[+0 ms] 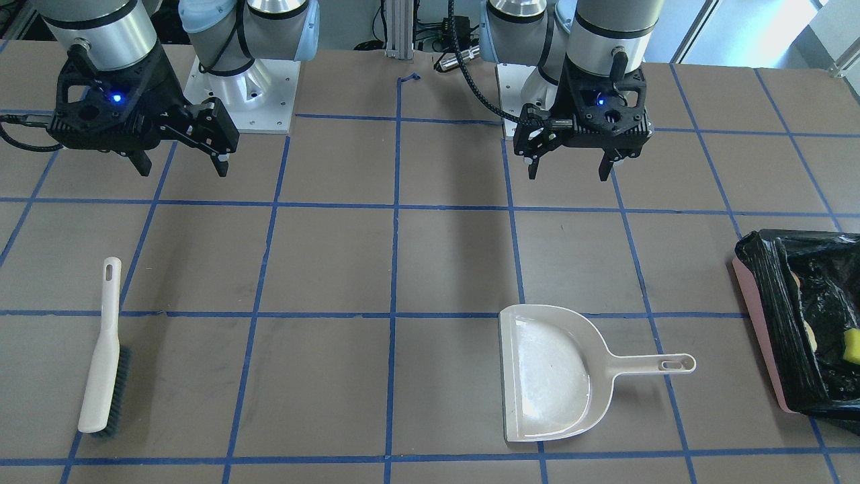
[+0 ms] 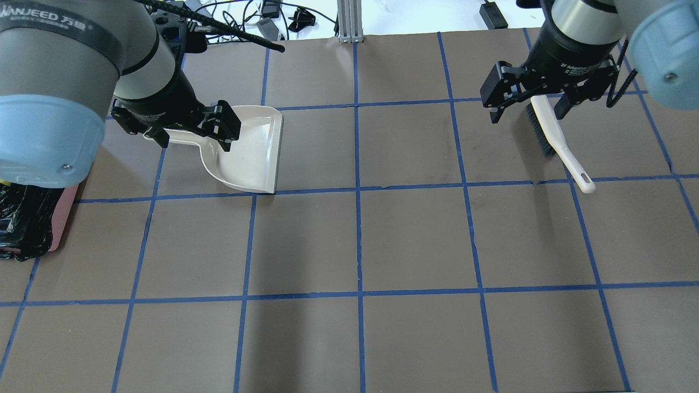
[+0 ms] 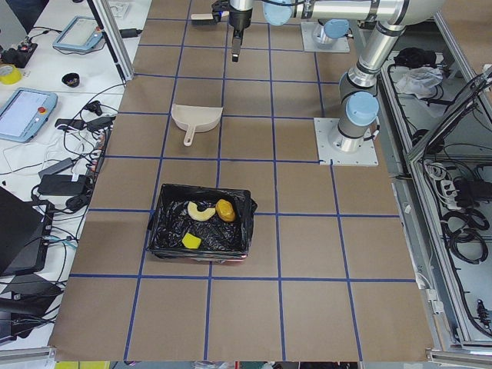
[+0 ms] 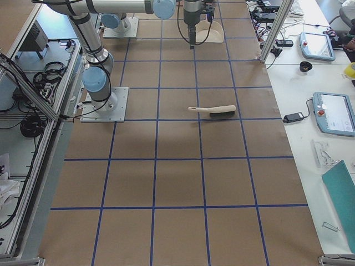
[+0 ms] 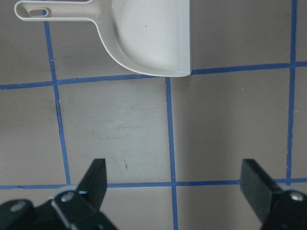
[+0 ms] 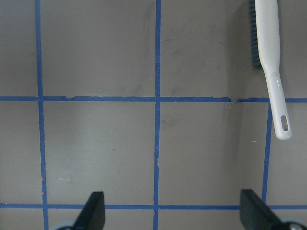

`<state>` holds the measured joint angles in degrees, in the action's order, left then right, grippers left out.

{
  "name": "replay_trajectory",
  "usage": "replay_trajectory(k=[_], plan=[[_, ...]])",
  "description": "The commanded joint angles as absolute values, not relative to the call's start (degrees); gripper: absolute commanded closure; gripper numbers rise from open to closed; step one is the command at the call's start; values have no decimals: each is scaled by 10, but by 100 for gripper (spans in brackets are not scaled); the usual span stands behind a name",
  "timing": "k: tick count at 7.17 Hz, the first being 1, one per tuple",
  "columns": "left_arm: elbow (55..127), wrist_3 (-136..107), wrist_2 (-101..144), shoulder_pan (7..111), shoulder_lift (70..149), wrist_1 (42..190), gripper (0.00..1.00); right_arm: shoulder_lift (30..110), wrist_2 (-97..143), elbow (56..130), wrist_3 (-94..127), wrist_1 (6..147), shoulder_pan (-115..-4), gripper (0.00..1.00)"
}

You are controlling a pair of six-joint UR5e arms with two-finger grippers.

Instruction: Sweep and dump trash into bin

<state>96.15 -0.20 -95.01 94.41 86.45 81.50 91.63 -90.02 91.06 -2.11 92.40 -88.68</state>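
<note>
The trash lies inside the bin [image 3: 201, 228], a pink box lined with a black bag: a golden roll [image 3: 224, 209], a tan croissant [image 3: 200, 211] and a yellow sponge piece [image 3: 191, 241]. The bin [image 1: 772, 336] sits at the table's left end, with the sponge [image 1: 852, 344] showing. My left gripper [image 1: 571, 168] hangs open and empty high above the table, robot-side of the beige dustpan [image 1: 547, 373], which is empty. My right gripper [image 1: 181, 165] is also open and empty, raised over the table near the white brush [image 1: 104, 349].
The dustpan [image 5: 148, 38] lies flat with its handle pointing toward the bin. The brush [image 6: 268, 57] lies flat on the right half, handle toward the robot. Blue tape lines grid the brown table [image 2: 355, 240]. Cables and tablets lie on side benches beyond the far edge.
</note>
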Motion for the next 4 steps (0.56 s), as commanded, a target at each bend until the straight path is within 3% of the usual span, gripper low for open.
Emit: replay_trajectory(k=[1, 4], plan=[[962, -4, -949, 945, 860, 815, 0, 917, -901, 911, -21, 925, -887, 0], [962, -8, -949, 945, 861, 816, 0, 917, -901, 911, -21, 924, -885, 0]])
